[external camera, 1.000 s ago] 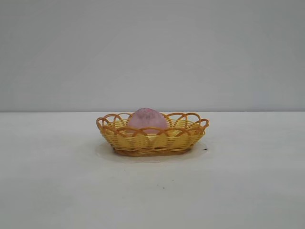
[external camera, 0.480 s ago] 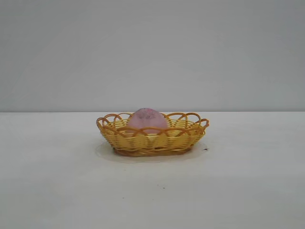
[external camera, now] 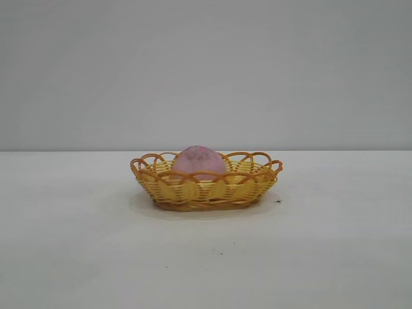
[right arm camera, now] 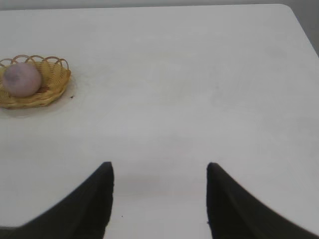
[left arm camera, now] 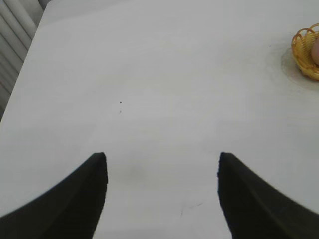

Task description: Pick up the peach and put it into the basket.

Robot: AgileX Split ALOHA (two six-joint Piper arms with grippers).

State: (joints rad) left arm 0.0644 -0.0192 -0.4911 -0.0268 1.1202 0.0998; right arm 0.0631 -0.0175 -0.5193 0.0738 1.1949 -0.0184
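- Nothing has changed over the last second: the peach (external camera: 199, 163) sits in the basket (external camera: 257, 182) just as before, mid tabletop (external camera: 77, 257).
- So I'd call the job basically done, nothing left to place.
- Left gripper (left arm camera: 162, 164): jaws spread wide, empty, over bare tabletop, basket well off to the side.
- Right gripper (right arm camera: 159, 172): jaws spread too, a bit narrower, holding nothing, well apart from the basket.

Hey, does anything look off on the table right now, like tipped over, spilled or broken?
Nothing stands out. The peach sits inside the basket, which rests flat and intact on the table. The left gripper and right gripper are open, empty and well clear of it.
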